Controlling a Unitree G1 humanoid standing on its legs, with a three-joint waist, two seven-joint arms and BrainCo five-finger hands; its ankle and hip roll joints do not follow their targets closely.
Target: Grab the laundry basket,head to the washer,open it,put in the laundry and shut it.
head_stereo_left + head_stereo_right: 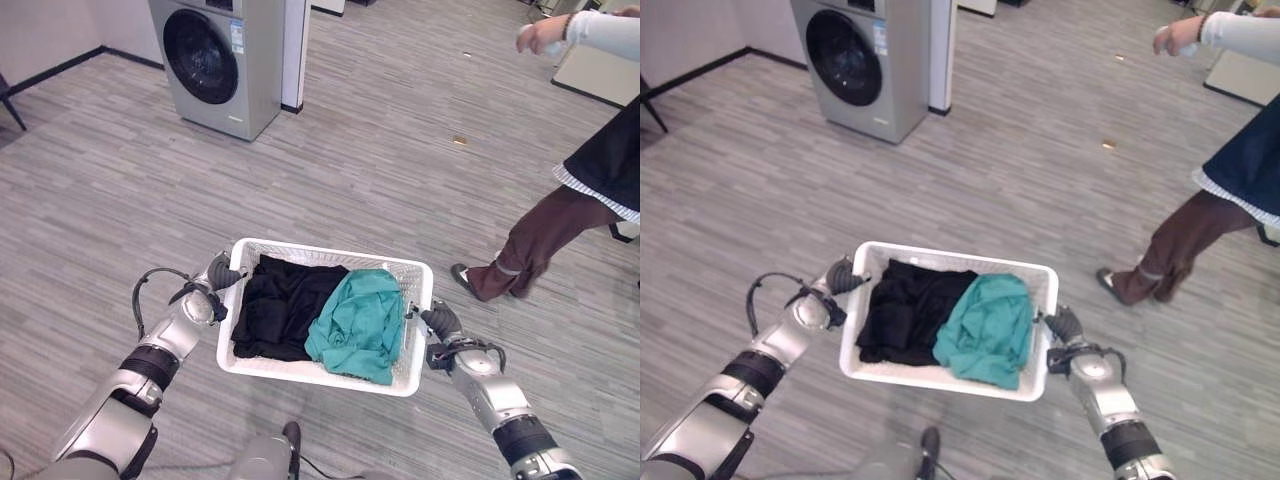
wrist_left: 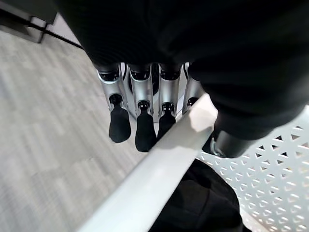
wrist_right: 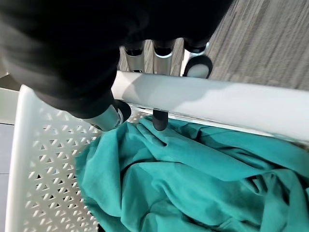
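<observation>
Currently the basket [image 1: 405,375] hangs between the two hands above the grey plank floor [image 1: 400,150], carried in front of the robot. It is white, rectangular, with perforated lattice walls and a smooth solid rim. Inside lie two pieces of laundry: a black garment [image 1: 280,305] on the robot's left side, crumpled and filling about half the basket, and a teal garment [image 1: 358,322] on the right side, bunched in folds, its edge reaching up to the right rim and overlapping the black one slightly.

Left hand [image 1: 222,272] grips the basket's left rim: in its wrist view the fingers [image 2: 119,123] sit side by side outside the rim, curled down over it, while the thumb [image 2: 231,142] presses on the inner lattice wall.

Right hand [image 1: 440,320] grips the right rim likewise: fingers [image 3: 197,65] lie outside the rim, thumb [image 3: 113,113] inside against the wall, just above the teal cloth.

Washer [image 1: 220,60] stands well apart, ahead and to the robot's left, silver-grey with a dark round door, door closed.

A person [image 1: 585,200] stands to the right, near the basket but not touching it.
</observation>
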